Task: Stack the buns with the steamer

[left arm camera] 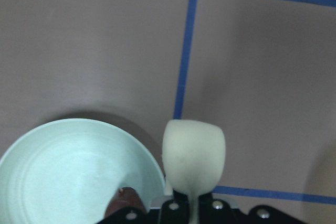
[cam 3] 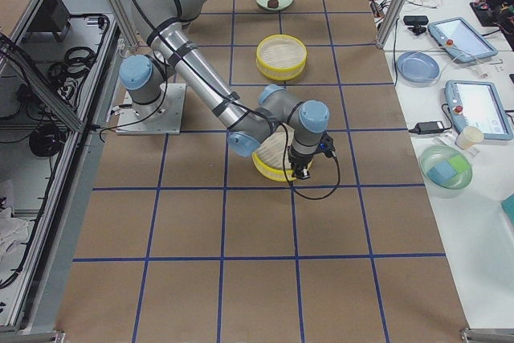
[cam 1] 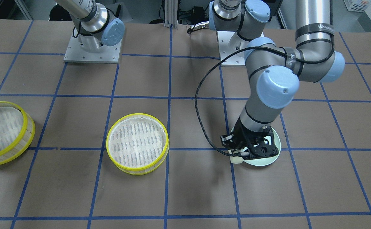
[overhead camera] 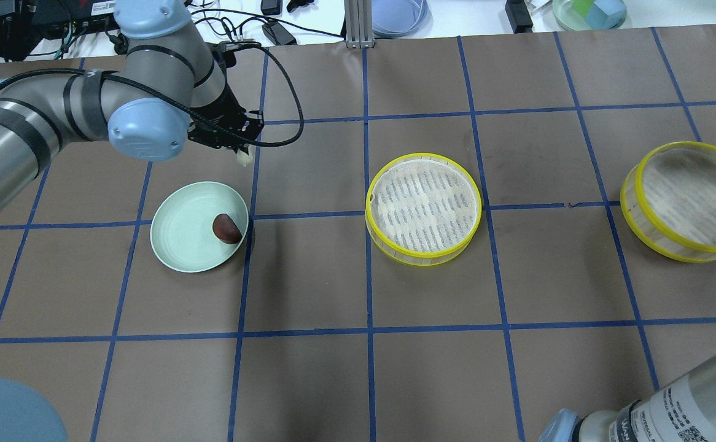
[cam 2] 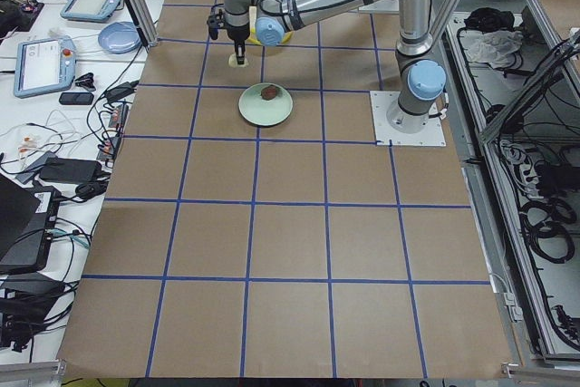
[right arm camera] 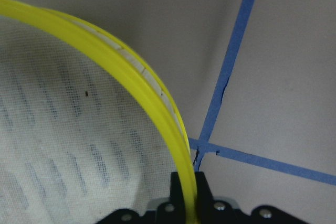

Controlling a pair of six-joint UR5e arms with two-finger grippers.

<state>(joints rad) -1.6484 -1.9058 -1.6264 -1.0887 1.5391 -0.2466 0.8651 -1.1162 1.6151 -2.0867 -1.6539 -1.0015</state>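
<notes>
Well to the robot's left of the central round yellow-rimmed steamer tray (overhead camera: 419, 255), the left gripper (overhead camera: 241, 147) hangs above the brown paper-covered table (overhead camera: 309, 380). Its jaws pinch the pale cream rounded bun (left arm camera: 193, 156) by one end. The bun is off the table, just beyond the far rim of the shallow mint-green plate (overhead camera: 180, 236). That plate also lies left of the central tray and carries the dark reddish-brown bun (overhead camera: 227, 228) near the edge facing the tray.

The step in hand looks like carrying the cream bun across to the central tray. The squeeze should be light, since the bun seems soft. The carry should pass above the yellow rim, and the descent should end on the white cloth liner off-centre, leaving room for the dark bun. The jaws should part only once the bun rests on the liner.

Well to the right of the central tray, the second yellow-rimmed steamer tray (overhead camera: 659, 242) has its rim between the jaws of the right gripper (right arm camera: 188, 203), which look pressed onto it. It probably stacks on top later, so it is best held level and clear of the central tray.
</notes>
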